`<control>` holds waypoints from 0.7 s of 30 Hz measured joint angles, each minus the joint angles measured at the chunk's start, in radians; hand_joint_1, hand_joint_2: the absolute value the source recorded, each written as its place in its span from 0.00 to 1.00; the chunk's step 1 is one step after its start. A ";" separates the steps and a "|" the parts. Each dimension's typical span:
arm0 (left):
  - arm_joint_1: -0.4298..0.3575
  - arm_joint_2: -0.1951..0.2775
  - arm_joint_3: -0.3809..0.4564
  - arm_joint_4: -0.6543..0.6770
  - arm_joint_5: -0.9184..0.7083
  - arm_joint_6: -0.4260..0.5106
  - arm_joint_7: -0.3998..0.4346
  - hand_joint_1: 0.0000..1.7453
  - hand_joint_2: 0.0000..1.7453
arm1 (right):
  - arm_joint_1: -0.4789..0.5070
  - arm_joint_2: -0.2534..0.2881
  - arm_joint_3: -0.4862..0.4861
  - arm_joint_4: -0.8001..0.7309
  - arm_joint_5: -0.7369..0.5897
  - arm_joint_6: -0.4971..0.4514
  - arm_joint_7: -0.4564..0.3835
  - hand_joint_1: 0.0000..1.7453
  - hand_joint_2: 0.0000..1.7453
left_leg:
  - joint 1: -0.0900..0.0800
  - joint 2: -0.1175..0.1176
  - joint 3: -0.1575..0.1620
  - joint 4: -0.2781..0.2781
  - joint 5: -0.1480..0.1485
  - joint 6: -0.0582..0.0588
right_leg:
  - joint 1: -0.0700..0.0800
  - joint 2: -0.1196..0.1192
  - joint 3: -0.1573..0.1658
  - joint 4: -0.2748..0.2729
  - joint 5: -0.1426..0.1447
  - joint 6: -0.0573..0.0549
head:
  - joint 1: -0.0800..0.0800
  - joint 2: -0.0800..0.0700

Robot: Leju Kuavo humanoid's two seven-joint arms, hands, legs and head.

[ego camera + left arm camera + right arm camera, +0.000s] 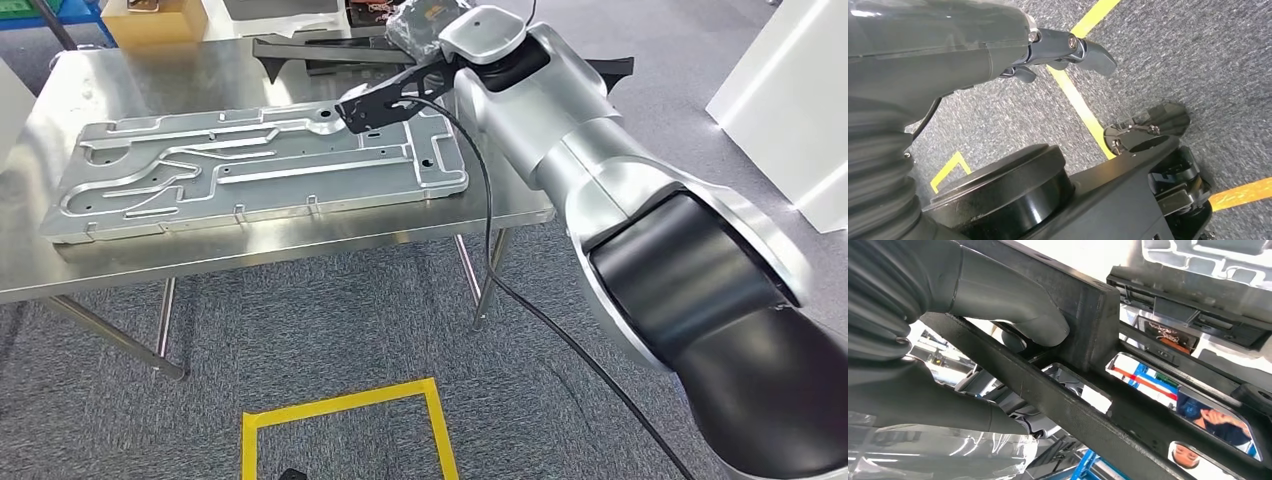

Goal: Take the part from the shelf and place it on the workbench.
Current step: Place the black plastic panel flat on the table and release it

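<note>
The part is a black metal frame (pixel 385 100) with open windows, stretching across the far right of the steel workbench (pixel 60 270); one end juts over the bench. My right arm reaches out over the bench. My right hand (pixel 425 25), wrapped in clear film, grips the frame. Up close, its thumb (pixel 1013 310) presses on a black bar of the frame (pixel 1088 335) and the fingers wrap underneath. I cannot tell whether the frame touches the benchtop. My left hand (pixel 1063 50) hangs above the carpet, fingers loosely extended, holding nothing.
A large stamped silver panel (pixel 260 170) covers most of the benchtop. A cardboard box (pixel 155 20) sits at the far edge. A white cabinet (pixel 790 90) stands to the right. Yellow tape (pixel 345 420) marks a square on the grey carpet before the bench.
</note>
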 joint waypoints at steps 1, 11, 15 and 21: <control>0.001 0.002 0.000 0.000 0.000 -0.001 -0.001 0.00 1.00 | 0.000 0.000 0.000 0.002 0.001 -0.001 0.000 1.00 1.00 | -0.001 0.000 0.000 0.000 -0.001 0.002 | -0.001 0.000 0.000 -0.001 0.000 0.001 | 0.000 0.000; 0.004 0.015 0.002 0.000 -0.007 -0.010 -0.002 0.00 1.00 | -0.008 -0.013 0.000 0.014 0.003 0.003 -0.009 1.00 1.00 | -0.006 0.005 0.044 -0.026 -0.020 0.041 | 0.006 -0.001 -0.175 0.297 -0.097 0.002 | 0.000 0.000; 0.011 0.015 0.002 0.000 -0.006 -0.013 -0.002 0.00 1.00 | -0.008 -0.022 0.000 0.019 0.003 0.007 -0.010 1.00 1.00 | -0.012 -0.002 0.084 -0.026 -0.049 0.033 | 0.018 -0.002 -0.134 0.111 0.057 -0.024 | 0.000 0.000; 0.008 0.018 0.003 0.000 -0.004 -0.014 -0.003 0.00 1.00 | -0.015 -0.026 0.000 0.022 0.003 0.011 -0.015 1.00 1.00 | -0.010 0.001 0.087 0.010 -0.056 0.002 | 0.024 -0.003 -0.069 -0.009 0.073 -0.056 | 0.000 0.000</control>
